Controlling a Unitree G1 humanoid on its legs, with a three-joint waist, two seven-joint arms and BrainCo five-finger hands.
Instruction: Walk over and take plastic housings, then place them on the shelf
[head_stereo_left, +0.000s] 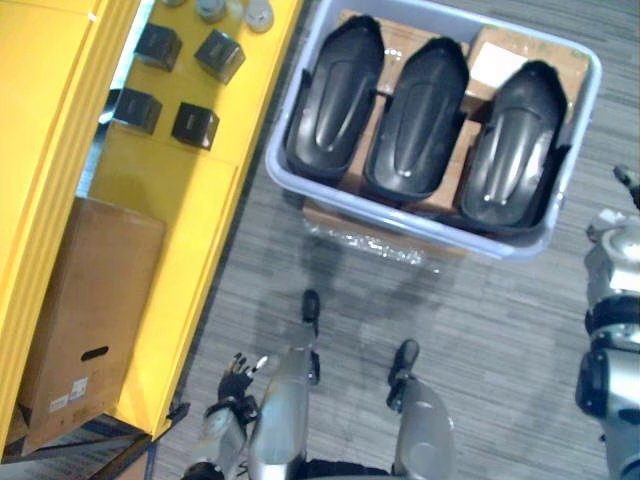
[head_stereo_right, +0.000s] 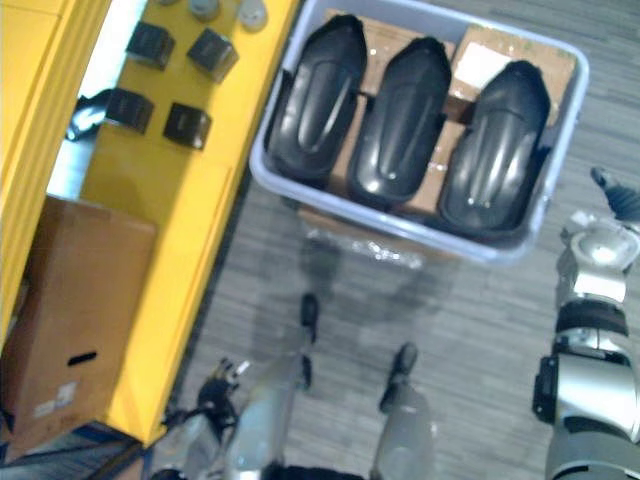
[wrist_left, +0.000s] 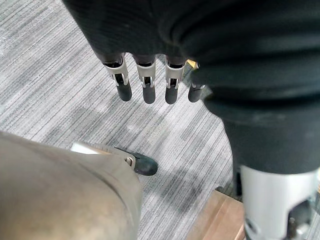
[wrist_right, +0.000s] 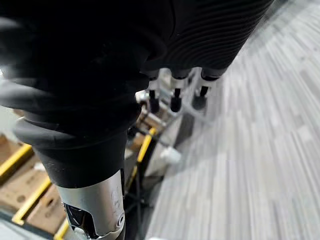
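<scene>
Pale grey plastic tub (head_stereo_left: 420, 225): far corner clipped by top edge. Brown cardboard boxes (head_stereo_left: 400, 32) mostly buried under three glossy black plastic housings (head_stereo_left: 420, 115). Small grey round pieces (head_stereo_left: 258, 12) on yellow shelf (head_stereo_left: 180, 200) were cut at top, too small to identify. Large brown cardboard carton (head_stereo_right: 70, 310) ran off left edge. Right hand (wrist_right: 175, 100): fingertips blurred, thumb hidden behind cover.

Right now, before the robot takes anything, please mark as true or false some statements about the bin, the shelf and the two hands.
1. Three black plastic housings lie side by side in the grey bin. True.
2. The left hand is curled round a housing. False: its fingers hang straight above the carpet and hold nothing.
3. Four small black boxes sit on the yellow shelf. True.
4. The right hand carries a housing. False: it is empty, and all the housings are in the bin.
</scene>
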